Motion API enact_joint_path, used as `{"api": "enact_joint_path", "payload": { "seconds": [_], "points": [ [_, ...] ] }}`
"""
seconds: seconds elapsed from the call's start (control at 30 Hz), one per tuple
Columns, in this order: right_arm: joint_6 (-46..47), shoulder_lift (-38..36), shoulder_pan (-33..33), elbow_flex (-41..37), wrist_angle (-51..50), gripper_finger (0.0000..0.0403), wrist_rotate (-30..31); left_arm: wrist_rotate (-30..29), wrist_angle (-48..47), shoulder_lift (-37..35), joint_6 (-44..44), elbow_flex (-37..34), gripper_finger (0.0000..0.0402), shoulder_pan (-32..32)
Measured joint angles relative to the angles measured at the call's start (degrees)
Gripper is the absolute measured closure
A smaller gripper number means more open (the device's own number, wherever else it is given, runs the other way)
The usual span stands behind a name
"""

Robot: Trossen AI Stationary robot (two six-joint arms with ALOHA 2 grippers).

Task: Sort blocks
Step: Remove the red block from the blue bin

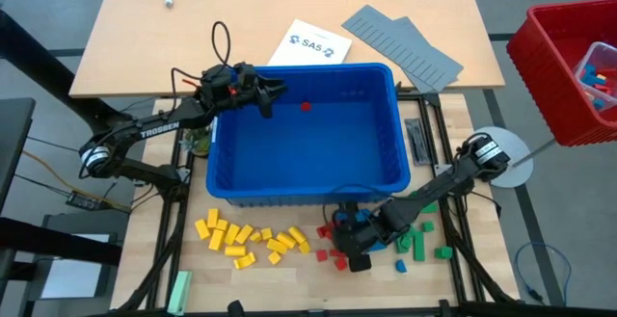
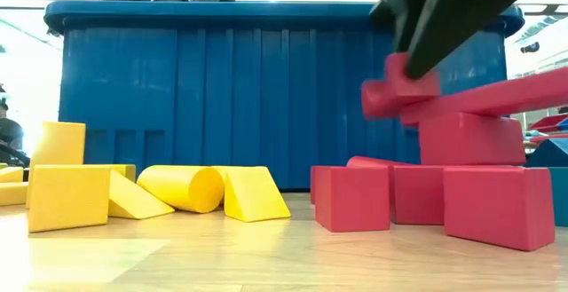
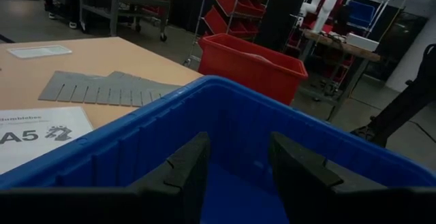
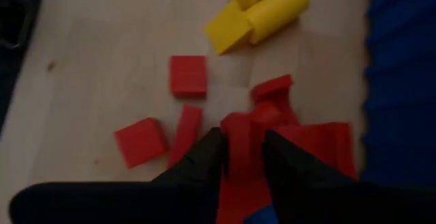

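Two arms at work over the tabletop (image 1: 145, 259). Right tool (image 1: 355, 256) is low over the red blocks (image 1: 333, 250), just in front of the blue bin (image 1: 307, 190); its fingers (image 4: 204, 157) bracket one red block (image 4: 240, 146), which in the low view sits between the jaws above the rest of the pile. Grip looks loose; cannot tell whether the block is truly pinched or merely between the fingers. Left tool (image 1: 270, 95) is held nearly level above the bin near its far left corner, fingers (image 3: 187, 169) spread, nothing between them. One small red block (image 1: 307, 106) lies on the bin floor. Yellow blocks (image 1: 251, 240) are clustered in front of the bin to the left of the reds; green blocks (image 1: 416, 240) to their right. Red bin (image 1: 540, 66) stands off the right edge. Grey ridged panels (image 1: 405, 42) and a printed sheet (image 1: 308, 44) lie beyond the blue bin.
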Motion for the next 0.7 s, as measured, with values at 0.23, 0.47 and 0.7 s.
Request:
{"api": "enact_joint_path", "payload": {
  "seconds": [0.23,0.47,0.7],
  "points": [
    [-4.1,-1.3,-1.8,0.5,0.0,0.0258,-0.2,0.0,0.0,0.0,0.0,0.0,0.0238,0.0],
    [-18.4,-8.8,-4.2,4.3,1.7,0.0229,-2.0,0.0,0.0,0.0,0.0,0.0,0.0238,0.0],
    [-29.9,-15.5,-11.1,6.0,7.5,0.0228,6.8,0.0,0.0,0.0,0.0,0.0,0.0238,0.0]
  ]
}}
